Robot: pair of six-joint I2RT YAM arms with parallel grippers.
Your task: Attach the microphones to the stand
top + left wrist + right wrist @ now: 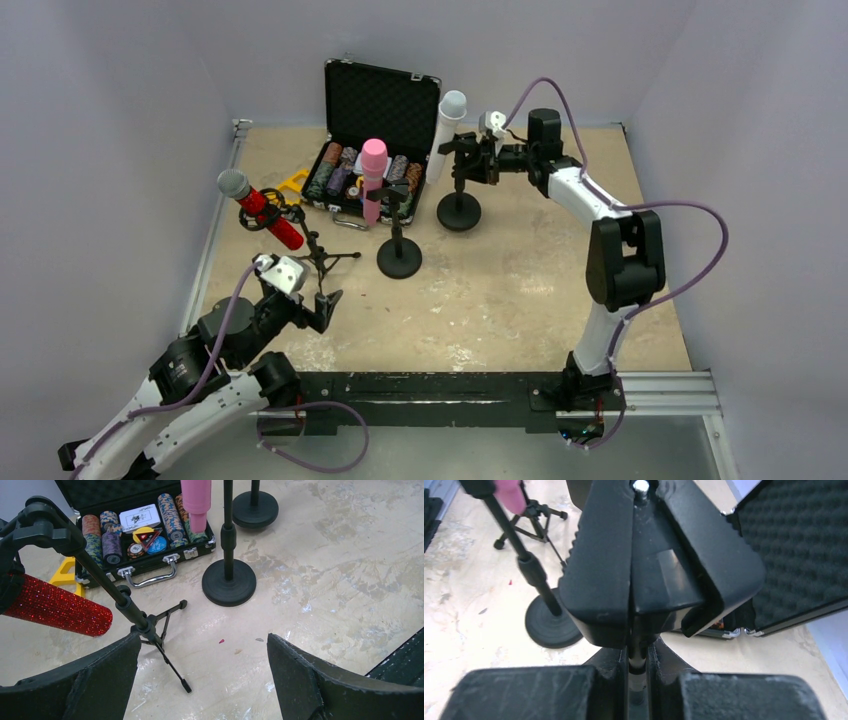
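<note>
At left gripper [204,647]: tripod stand [145,625] just ahead of fingers [100,680], its microphone [55,607] to their left | round-base stand [229,577] beyond, case [145,566] behind it | right gripper [636,680]: fingers [549,695] clamp third stand [459,212] beneath its clip [659,570]

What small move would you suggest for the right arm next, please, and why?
Probably open the right pincer and back off: the white microphone already sits in its stand's clip, and the pincer is shut on that stand's thin rod.
</note>
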